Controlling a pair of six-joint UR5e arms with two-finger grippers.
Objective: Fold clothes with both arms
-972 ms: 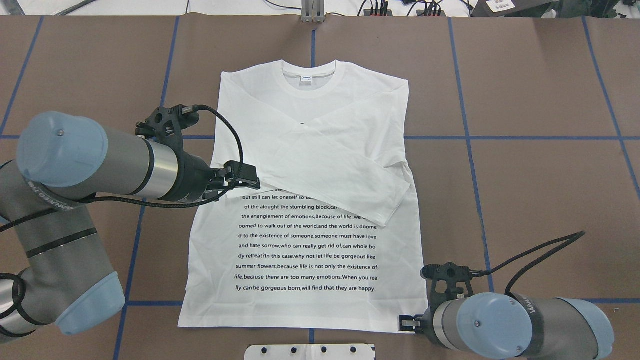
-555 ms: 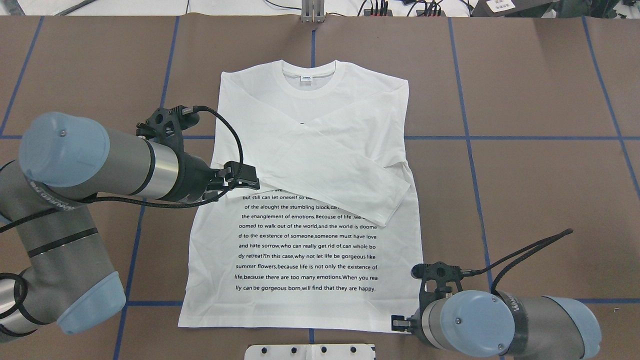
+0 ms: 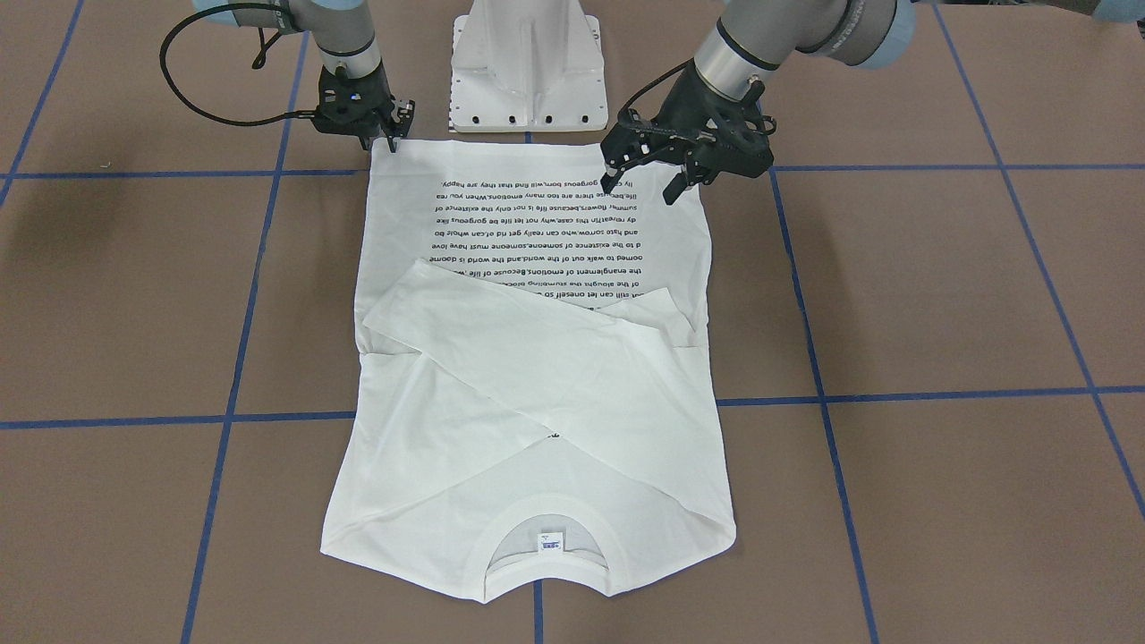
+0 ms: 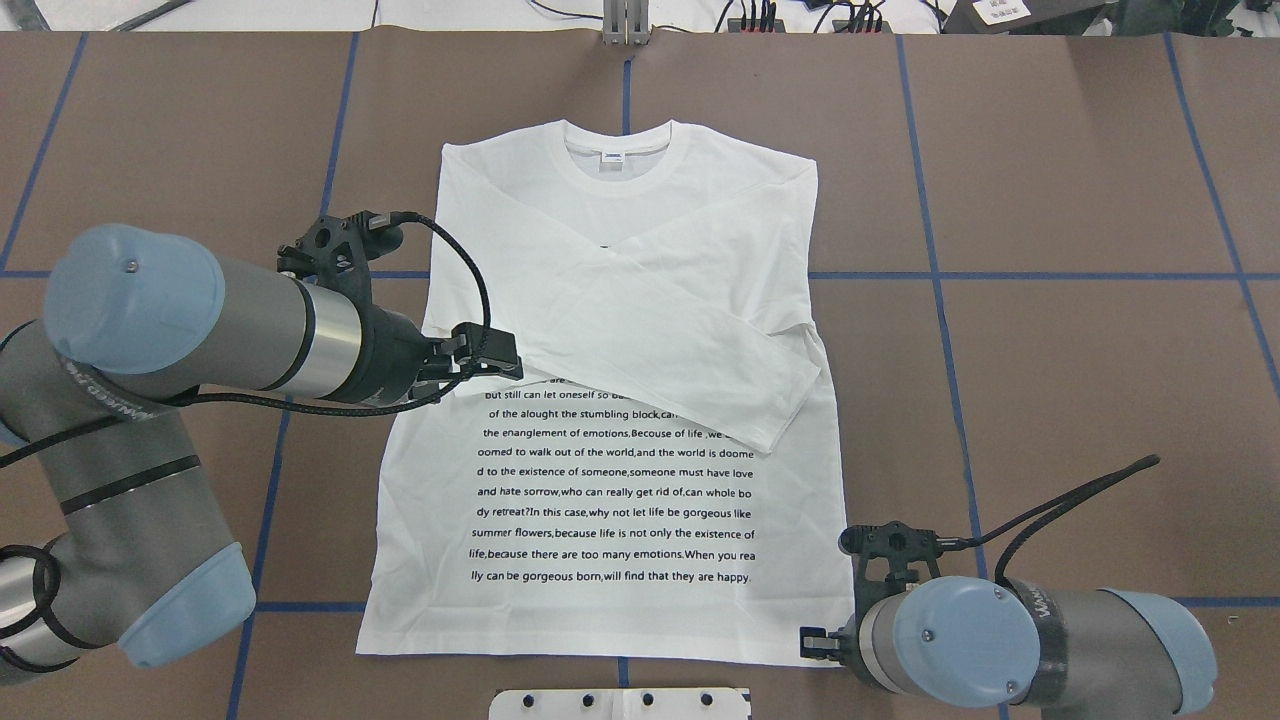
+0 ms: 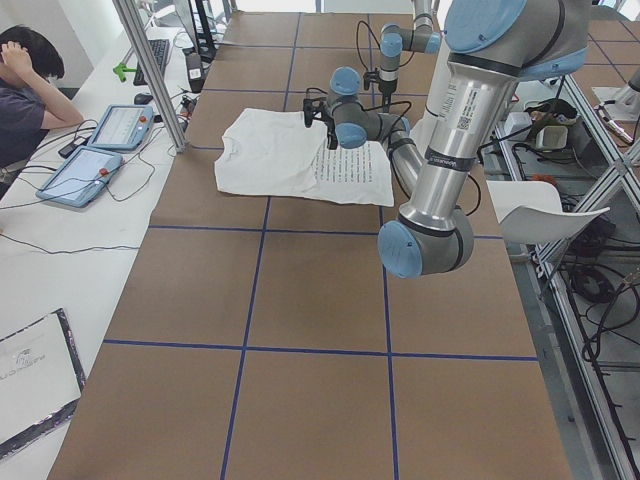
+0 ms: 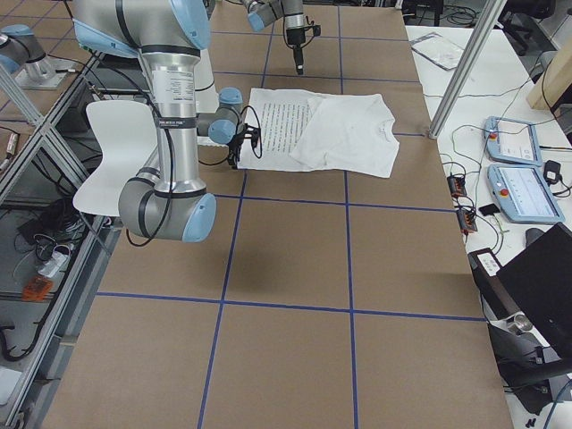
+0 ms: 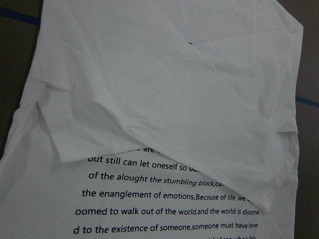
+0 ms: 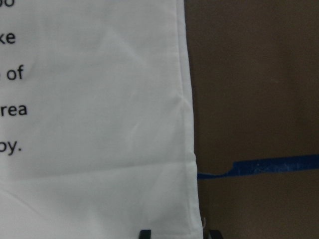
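Evidently preparing a hem-to-collar fold on the T-shirt [image 4: 640, 330], lying flat and print-up just in front of the white pedestal base [image 3: 528, 63], with the hem nearest the base, the collar [image 3: 544, 528] farthest from it, and both sleeves crossing over the chest.

Poising the right gripper [image 3: 382, 143] low at the hem corner [image 8: 192, 219] on the base's right side, holding the jaws slightly apart and straddling the cloth edge, clamping nothing, judging by the right wrist view.

Holding the left gripper [image 3: 640, 192] raised over the cloth on the base's left side, with the jaws wide apart and gripping nothing, not yet reaching the matching corner.

Probably risking a thin or missed pinch on the right: sitting this close to the very edge, perhaps catching only the upper layer, or slipping off while closing. Possibly snagging the brown table cover [image 4: 1050, 400] as well, pressing that low.

Also risking a skewed fold: lifting the right corner alone, without the left side gripping too, likely dragging the hem diagonally away from the base and wrinkling the print.

Lastly, endangering the upper sleeve [image 4: 700, 370], resting loose rather than pinned. Carrying the hem quickly away from the base would likely shake it out toward the base's right side.
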